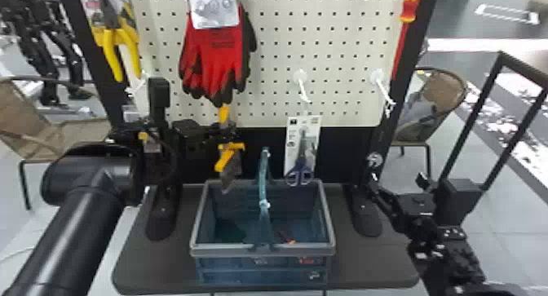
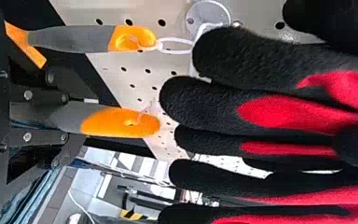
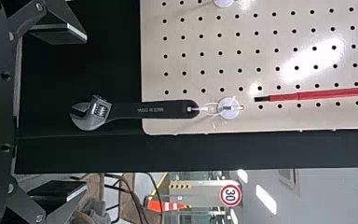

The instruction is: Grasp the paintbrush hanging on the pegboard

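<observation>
The paintbrush [image 1: 226, 152], with an orange and grey handle, hangs below the red gloves [image 1: 216, 54] on the pegboard [image 1: 326, 42]. My left gripper [image 1: 222, 133] comes in from the left at the handle. In the left wrist view my left gripper [image 2: 51, 116] is shut on the grey part of the paintbrush [image 2: 107, 122], whose orange end points at the board. A second orange and grey handle [image 2: 88, 38] hangs beside it from a white loop. My right gripper [image 3: 81, 112] is open, well off to the right, facing the board's edge.
A grey basket [image 1: 261, 247] with a teal handle stands on the black table [image 1: 367, 262] under the board. Packaged scissors [image 1: 301, 152] hang beside the brush. Yellow pliers [image 1: 116, 42], a black wrench [image 3: 135, 110] and a red screwdriver [image 3: 307, 95] also hang there. Glove fingertips [image 2: 261, 107] crowd close.
</observation>
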### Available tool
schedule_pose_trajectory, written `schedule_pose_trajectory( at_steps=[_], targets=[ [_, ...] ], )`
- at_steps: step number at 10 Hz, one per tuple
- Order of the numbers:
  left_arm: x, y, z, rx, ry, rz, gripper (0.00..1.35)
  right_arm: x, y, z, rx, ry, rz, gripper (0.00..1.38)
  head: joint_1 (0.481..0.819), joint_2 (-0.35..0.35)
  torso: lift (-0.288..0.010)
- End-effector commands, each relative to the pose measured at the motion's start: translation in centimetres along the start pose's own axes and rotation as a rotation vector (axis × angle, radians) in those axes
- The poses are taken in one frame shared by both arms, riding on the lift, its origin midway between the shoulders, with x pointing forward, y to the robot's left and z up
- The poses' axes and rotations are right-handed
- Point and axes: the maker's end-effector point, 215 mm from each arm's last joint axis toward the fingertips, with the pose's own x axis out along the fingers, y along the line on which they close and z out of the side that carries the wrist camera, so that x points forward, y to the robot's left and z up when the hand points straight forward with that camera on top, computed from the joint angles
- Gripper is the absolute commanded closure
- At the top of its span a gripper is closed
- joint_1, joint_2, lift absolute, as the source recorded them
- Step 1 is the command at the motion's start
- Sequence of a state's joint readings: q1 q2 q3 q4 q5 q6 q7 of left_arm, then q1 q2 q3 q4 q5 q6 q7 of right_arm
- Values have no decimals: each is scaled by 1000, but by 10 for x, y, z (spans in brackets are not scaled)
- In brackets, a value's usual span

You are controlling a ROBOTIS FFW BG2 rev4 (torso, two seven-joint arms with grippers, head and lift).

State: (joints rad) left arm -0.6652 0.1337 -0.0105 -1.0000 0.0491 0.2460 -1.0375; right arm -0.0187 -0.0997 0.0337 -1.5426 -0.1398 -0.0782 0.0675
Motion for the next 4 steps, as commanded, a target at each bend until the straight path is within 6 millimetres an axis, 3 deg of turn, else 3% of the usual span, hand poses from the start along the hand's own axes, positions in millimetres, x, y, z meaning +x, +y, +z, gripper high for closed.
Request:
schedule_pose_trajectory(
  at_steps=[1,4],
  targets=[
    [-2,1,-1,-4,-3,3,1191,0,0,-2,5,4,-1,182,549,0,-100],
    [-3,2,-3,-3,-6,7,1191,-1,0,-3,5,5,-1,182,549,0,-100]
  ],
)
